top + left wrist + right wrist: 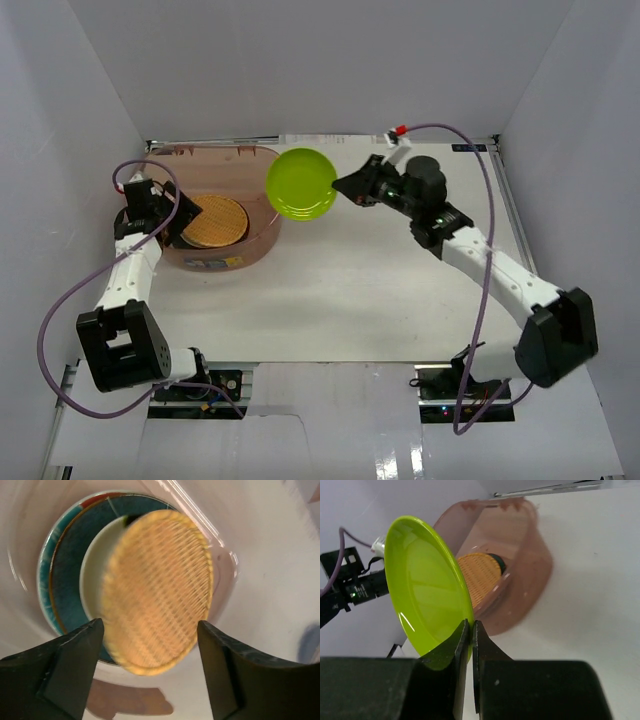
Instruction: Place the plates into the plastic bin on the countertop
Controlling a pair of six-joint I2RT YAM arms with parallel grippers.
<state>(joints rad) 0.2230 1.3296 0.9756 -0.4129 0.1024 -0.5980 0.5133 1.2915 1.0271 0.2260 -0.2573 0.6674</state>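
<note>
The pinkish-brown plastic bin stands at the back left of the white countertop. Inside it the orange woven-look plate lies tilted on a cream plate, a grey-blue plate and a red-and-teal plate. My left gripper is open and empty just above the woven plate, over the bin's left side. My right gripper is shut on the rim of the lime green plate, held roughly flat in the air beside the bin's right rim. The lime plate also shows in the top view.
White walls close in the table on three sides. The right arm stretches across the right half of the table. A purple cable hangs along it. The other plates are hidden.
</note>
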